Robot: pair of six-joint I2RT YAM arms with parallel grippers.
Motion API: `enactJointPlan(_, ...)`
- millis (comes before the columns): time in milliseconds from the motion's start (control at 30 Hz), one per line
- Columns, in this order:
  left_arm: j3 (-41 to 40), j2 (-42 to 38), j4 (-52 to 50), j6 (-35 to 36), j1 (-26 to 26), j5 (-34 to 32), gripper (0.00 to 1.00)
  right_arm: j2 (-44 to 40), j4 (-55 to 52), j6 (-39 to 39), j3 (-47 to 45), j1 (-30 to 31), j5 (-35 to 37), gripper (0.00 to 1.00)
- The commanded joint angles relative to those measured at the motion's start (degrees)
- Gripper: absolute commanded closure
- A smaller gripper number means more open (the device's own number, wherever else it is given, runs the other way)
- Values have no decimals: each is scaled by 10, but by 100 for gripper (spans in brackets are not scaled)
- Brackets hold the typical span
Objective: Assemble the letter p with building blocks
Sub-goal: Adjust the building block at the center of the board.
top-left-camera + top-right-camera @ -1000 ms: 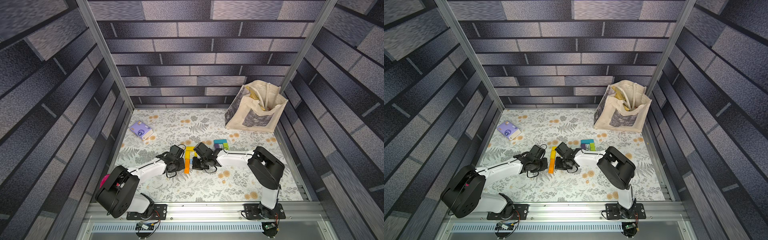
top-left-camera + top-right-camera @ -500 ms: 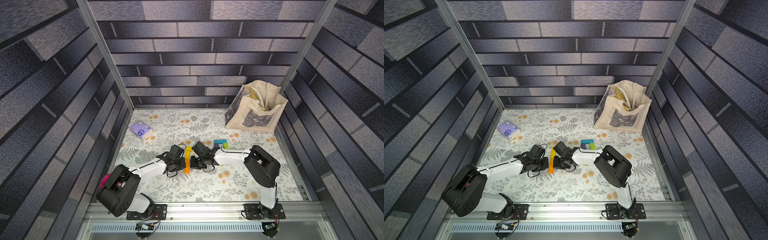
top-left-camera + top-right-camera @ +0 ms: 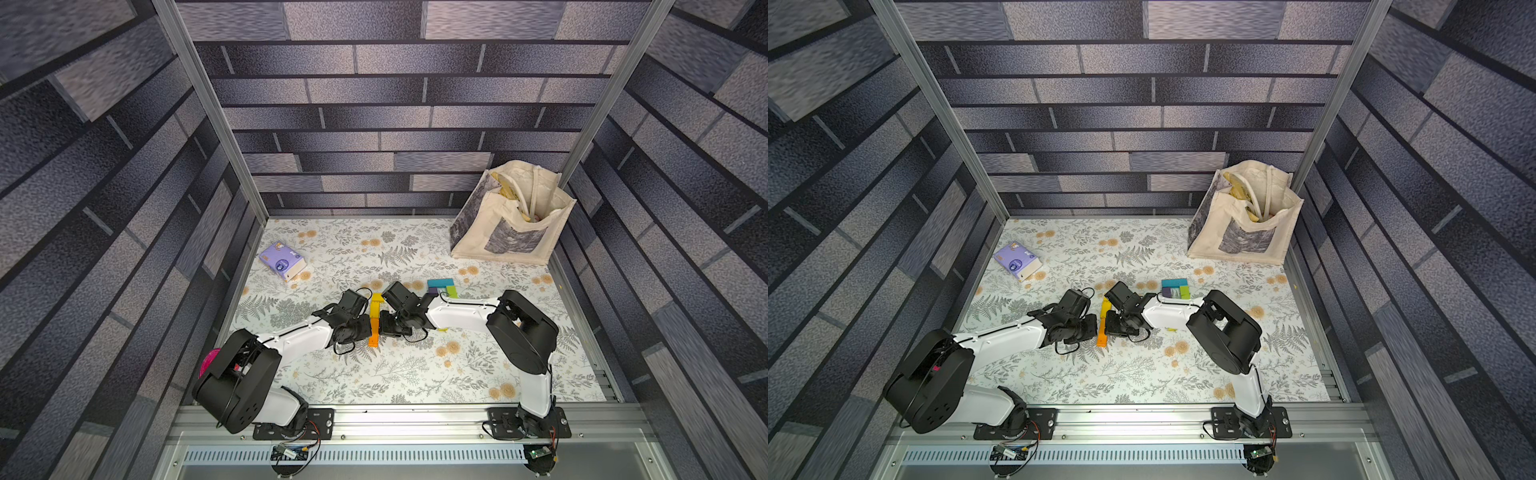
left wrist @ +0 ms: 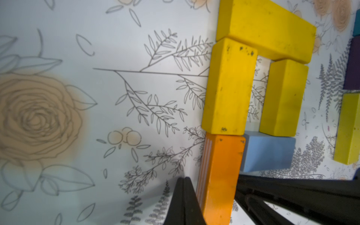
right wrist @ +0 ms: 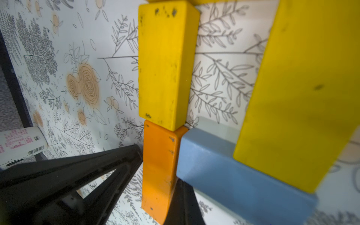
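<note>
The orange block (image 4: pixel 220 175) is being squeezed between the left tool (image 4: pixel 183 196) and right tool (image 5: pixel 183 206), both shut tight and empty, apparently being squared under the yellow block (image 4: pixel 228 87) as the p's stem.

No text I can make out; tissue pkt (image 5: pixel 20 145) has a barcode & tiny pink print, too blurry to read.
</note>
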Motion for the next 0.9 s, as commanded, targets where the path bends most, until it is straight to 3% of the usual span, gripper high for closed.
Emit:
enactJointPlan(0,-10,2,-12,-3,3,7,100,16,-18,-1,17,3,4,100)
enactJointPlan(333,-8,3,-17,0,5,5,100,1,-32,-6,15,3,10,100)
enactJointPlan(467,-4,11,-16,6,13,3,100,-49,-87,-34,16,2,57,100)
enactJointPlan(667,-2,24,0,8,23,10,100,-108,-108,-46,-24,-42,73,100)
enactJointPlan(867,2,36,16,4,23,20,100,-104,-90,-51,-52,-77,60,100)
